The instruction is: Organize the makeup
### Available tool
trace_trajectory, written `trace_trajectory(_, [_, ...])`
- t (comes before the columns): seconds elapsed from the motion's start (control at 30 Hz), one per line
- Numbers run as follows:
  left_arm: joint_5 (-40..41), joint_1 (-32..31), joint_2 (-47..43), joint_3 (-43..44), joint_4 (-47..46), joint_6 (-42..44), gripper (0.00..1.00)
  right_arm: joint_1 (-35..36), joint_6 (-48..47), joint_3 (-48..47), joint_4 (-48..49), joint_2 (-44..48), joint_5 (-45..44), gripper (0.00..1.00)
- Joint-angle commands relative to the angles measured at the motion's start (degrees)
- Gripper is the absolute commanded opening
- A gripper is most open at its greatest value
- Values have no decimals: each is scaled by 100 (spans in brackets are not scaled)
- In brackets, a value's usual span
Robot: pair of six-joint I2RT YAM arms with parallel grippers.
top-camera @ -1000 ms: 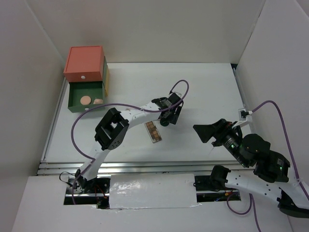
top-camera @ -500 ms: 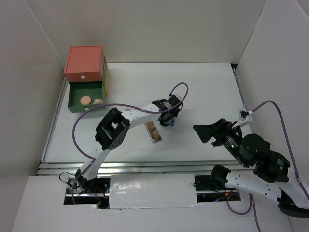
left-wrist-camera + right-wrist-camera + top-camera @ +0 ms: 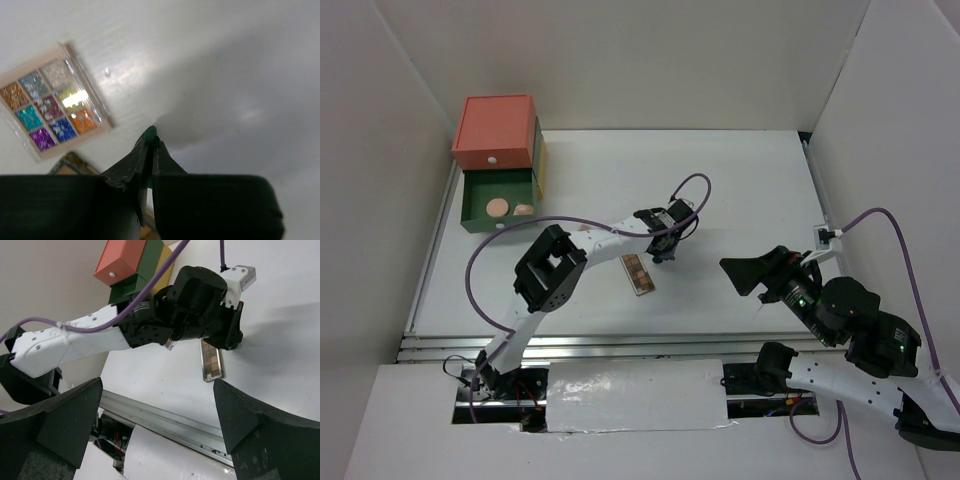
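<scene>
Table [image 3: 740,180], top view. Drawer box [image 3: 495,130] at 10 o'clock, green drawer [image 3: 470,218] open. Right gripper [image 3: 157,420] at 4 o'clock: jaws wide apart, empty. Left gripper [image 3: 662,250] near centre, jaws clamped. Brown palette [image 3: 638,273] at its 7 o'clock and multicolour palette [image 3: 50,107] lie loose, not yet stowed. Two peach puffs [image 3: 497,207] sit in the drawer, apparently the only makeup put away. Green piece [image 3: 150,132] — tube or compact, cannot tell — pinched between the left jaws.

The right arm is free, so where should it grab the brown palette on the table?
Probably grip the brown palette across its narrow width, at the middle of its two long edges, from straight above: it lies flat on the table, thin and elongated.
</scene>
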State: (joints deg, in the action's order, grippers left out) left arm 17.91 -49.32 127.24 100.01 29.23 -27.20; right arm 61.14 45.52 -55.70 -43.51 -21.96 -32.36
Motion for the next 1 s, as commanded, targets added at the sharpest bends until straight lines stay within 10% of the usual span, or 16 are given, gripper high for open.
trace_trajectory(0.0, [-96, -262, -874, -78, 161, -162, 11, 3, -60, -116, 88, -10, -78, 100])
trace_trajectory(0.23, [1056, 272, -2719, 45, 925, -268, 15, 11, -43, -55, 105, 25, -69, 100])
trace_trajectory(0.43, [899, 2766, -3503, -165, 1567, -505, 17, 3, -25, 59, 272, 86, 81, 100])
trace_trajectory(0.67, [222, 4771, -3207, -78, 1375, -479, 25, 3, -52, 77, 290, 95, 142, 100])
trace_trajectory(0.97, [72, 5354, -2528, -42, 1305, -848, 52, 11, -113, 121, 343, 51, 204, 100])
